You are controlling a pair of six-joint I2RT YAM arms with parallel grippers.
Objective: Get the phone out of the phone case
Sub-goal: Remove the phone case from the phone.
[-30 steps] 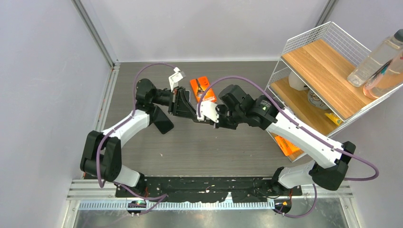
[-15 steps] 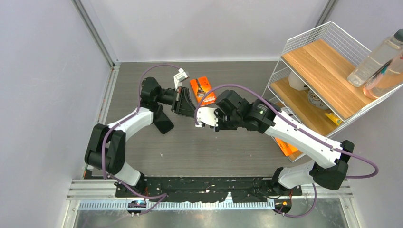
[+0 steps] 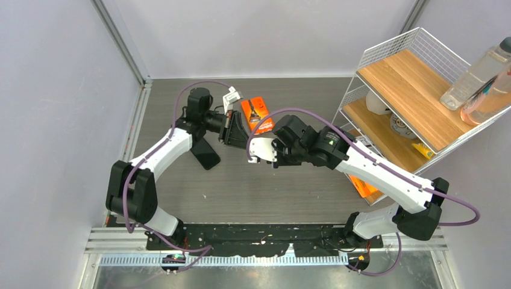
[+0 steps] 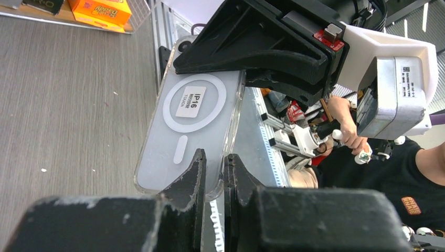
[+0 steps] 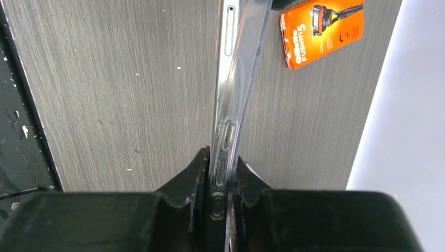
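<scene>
An empty clear phone case (image 4: 194, 121) hangs in the air between both arms, above the table. The case's frosted back shows a white ring and an "IP16" sticker. My left gripper (image 4: 214, 163) is shut on the case's rim at its lower corner. At the opposite end my right gripper (image 5: 220, 157) is shut across the case, seen edge-on with the side buttons showing. In the top view the left gripper (image 3: 234, 129) and the right gripper (image 3: 249, 146) meet mid-table, and the case is mostly hidden between them.
An orange razor package (image 3: 257, 113) lies on the table just beyond the grippers. A black phone lies below the left forearm. A wire rack (image 3: 385, 57) with wooden shelves, bottles (image 3: 476, 75) and an orange box (image 3: 363, 183) stands at the right.
The left arm's wrist and elbow have swung toward the far side, turning its gripper. The right gripper shifted slightly nearer and left. Both stay shut on the empty case.
</scene>
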